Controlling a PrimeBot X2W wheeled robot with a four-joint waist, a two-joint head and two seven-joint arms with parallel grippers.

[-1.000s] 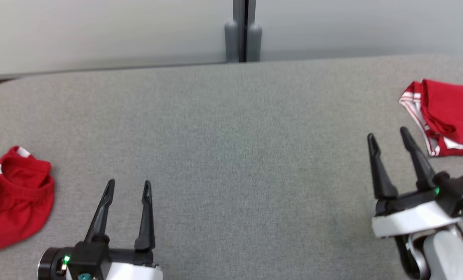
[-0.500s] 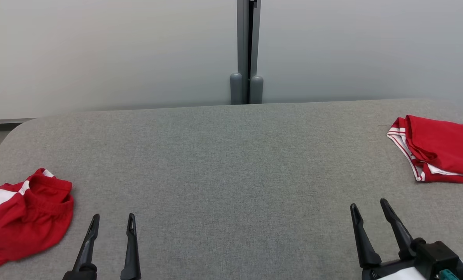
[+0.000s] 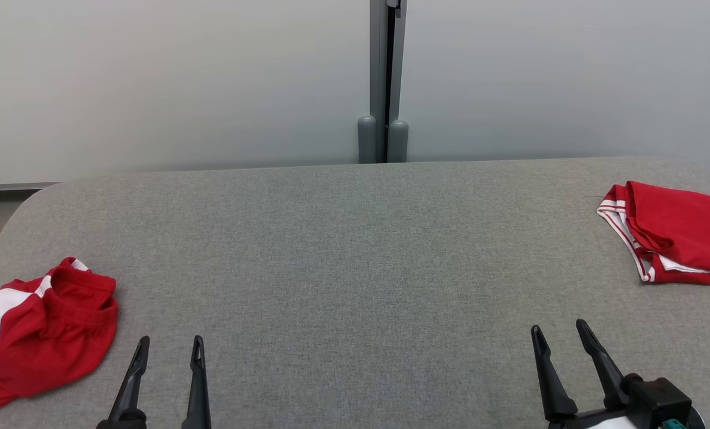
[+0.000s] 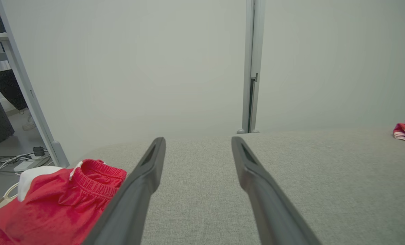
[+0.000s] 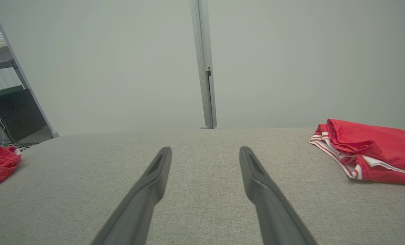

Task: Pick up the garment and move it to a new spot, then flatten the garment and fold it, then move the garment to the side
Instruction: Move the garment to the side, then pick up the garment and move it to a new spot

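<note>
Folded red garment (image 3: pixel 682 232) lies right, crumpled red garment (image 3: pixel 45 339) left

Left pincer (image 3: pixel 170 347), right pincer (image 3: pixel 558 333) agape

We find the grey fabric worktop (image 3: pixel 355 250) free mid-span (crumpled red garment (image 3: pixel 45 333) left, folded red-and-white garment (image 3: pixel 682 232) right).

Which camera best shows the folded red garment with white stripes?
The right wrist view: the folded garment is close and large, its stripes clear. In the head view it runs off the right edge; the left wrist view catches a small far bit.
</note>
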